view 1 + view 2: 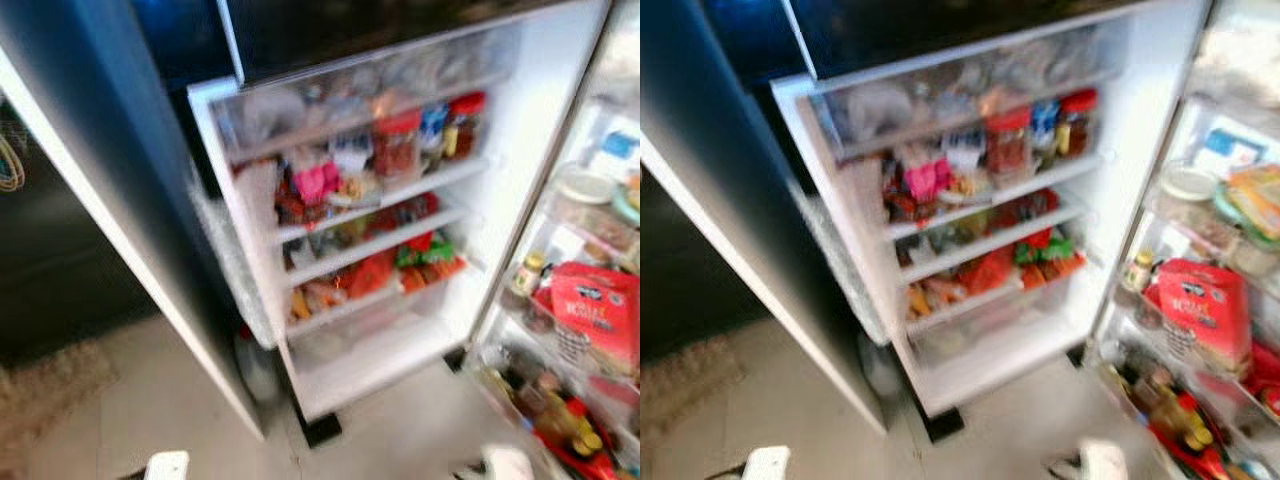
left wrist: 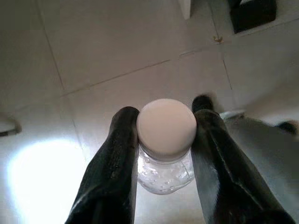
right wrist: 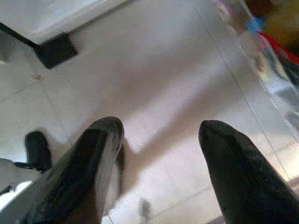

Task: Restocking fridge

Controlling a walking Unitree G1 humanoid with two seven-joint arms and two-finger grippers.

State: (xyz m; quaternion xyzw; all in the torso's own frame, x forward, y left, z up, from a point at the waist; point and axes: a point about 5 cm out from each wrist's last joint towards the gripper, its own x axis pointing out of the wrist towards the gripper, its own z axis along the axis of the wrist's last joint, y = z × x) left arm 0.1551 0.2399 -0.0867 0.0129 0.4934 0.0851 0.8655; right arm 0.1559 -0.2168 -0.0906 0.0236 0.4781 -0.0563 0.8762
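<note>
Left tool point(image 2: 161, 135) was clamped on a white-capped bottle point(image 2: 166, 154) over the floor, right tool point(image 3: 159, 154) apart and empty, fridge point(image 1: 400, 200) open ahead with crammed shelves, so the bottle could slip or knock packed items going in.

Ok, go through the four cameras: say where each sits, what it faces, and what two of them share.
Left eye: on the head, looking forward and down at the open fridge, its packed shelves and door racks.
Right eye: same head camera, same fridge, shifted slightly sideways.
Left wrist: on the left arm, looking down along the left gripper at the tiled floor; its fingers clamp a white-capped jar.
Right wrist: on the right arm, looking down along the open, empty right gripper at the floor.
Shared: both wrist views show the fridge's black foot.
</note>
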